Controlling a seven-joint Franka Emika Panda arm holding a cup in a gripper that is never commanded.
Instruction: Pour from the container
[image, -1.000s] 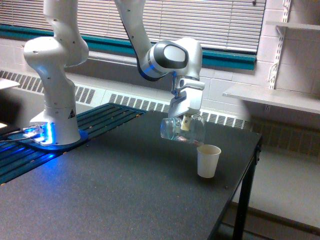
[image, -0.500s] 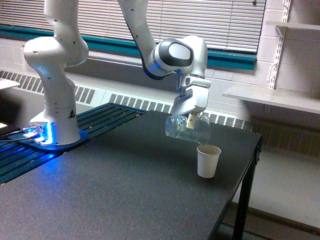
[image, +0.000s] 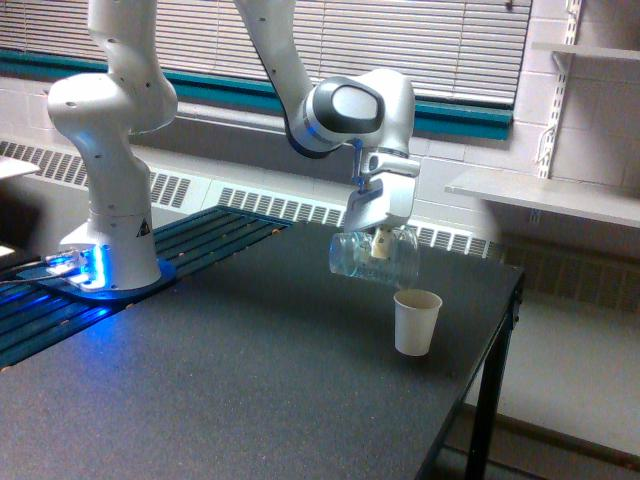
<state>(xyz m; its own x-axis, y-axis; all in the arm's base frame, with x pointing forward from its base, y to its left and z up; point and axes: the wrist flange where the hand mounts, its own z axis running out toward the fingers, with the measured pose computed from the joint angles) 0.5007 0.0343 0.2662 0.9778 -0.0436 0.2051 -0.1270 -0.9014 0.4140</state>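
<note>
The clear glass container (image: 372, 257) hangs in the air, tipped almost onto its side, with my gripper (image: 380, 238) shut on it from the side. Its right end sits just above the rim of the small white paper cup (image: 416, 321), which stands upright on the dark table (image: 220, 380) near the exterior view's right edge of the tabletop. A gap of air separates container and cup. I cannot tell which end of the container is its mouth, or whether anything is flowing out.
The arm's white base (image: 108, 200) stands at the exterior view's left on a blue-lit mount. The table's right edge (image: 500, 340) drops off close beside the paper cup. A white wall shelf (image: 545, 195) lies behind, to the right.
The gripper and the tilted container moved slightly right over the second, ending closer above the paper cup. Almost no motion in the last half second.
</note>
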